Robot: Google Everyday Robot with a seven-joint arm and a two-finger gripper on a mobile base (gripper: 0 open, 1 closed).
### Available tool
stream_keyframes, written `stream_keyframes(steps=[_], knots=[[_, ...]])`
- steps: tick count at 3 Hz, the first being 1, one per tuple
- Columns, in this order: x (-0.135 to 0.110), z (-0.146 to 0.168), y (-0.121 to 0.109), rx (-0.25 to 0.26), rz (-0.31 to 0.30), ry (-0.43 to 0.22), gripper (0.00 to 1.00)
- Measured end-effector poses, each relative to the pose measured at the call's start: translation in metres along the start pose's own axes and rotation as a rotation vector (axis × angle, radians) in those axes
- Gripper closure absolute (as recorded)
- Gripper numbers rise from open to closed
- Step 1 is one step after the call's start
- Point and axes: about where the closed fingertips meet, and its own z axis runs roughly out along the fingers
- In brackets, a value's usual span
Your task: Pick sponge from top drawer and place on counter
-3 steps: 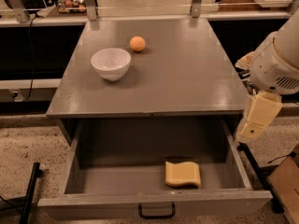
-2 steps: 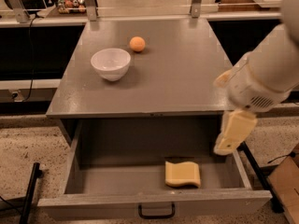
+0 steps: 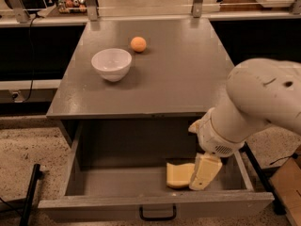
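The sponge (image 3: 178, 175) lay in the open top drawer (image 3: 117, 182), touching the gripper (image 3: 205, 172) on its left side. The gripper hung low inside the drawer. Its jaws were released. Beyond them and to the left, on the desk (image 3: 188, 79), stood a white bowl (image 3: 111, 64) and an orange ball (image 3: 138, 44).

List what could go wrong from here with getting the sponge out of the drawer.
1. The gripper is low in the top drawer, at the right end of the sponge rather than its middle, so an off-centre grasp may slip.
2. The sponge lies near the drawer's front panel, so lifting it might snag there.
3. A white bowl and an orange ball sit on the counter; a careless placement could knock them.
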Motion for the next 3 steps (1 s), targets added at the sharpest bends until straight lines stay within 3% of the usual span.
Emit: stream_keyframes(steps=[1, 2, 3], knots=[[0.024, 0.037, 0.002, -0.028, 0.051, -0.019, 0.24], [0.042, 0.063, -0.013, -0.036, 0.072, -0.012, 0.33], [0.055, 0.077, -0.030, -0.031, 0.083, -0.003, 0.33]])
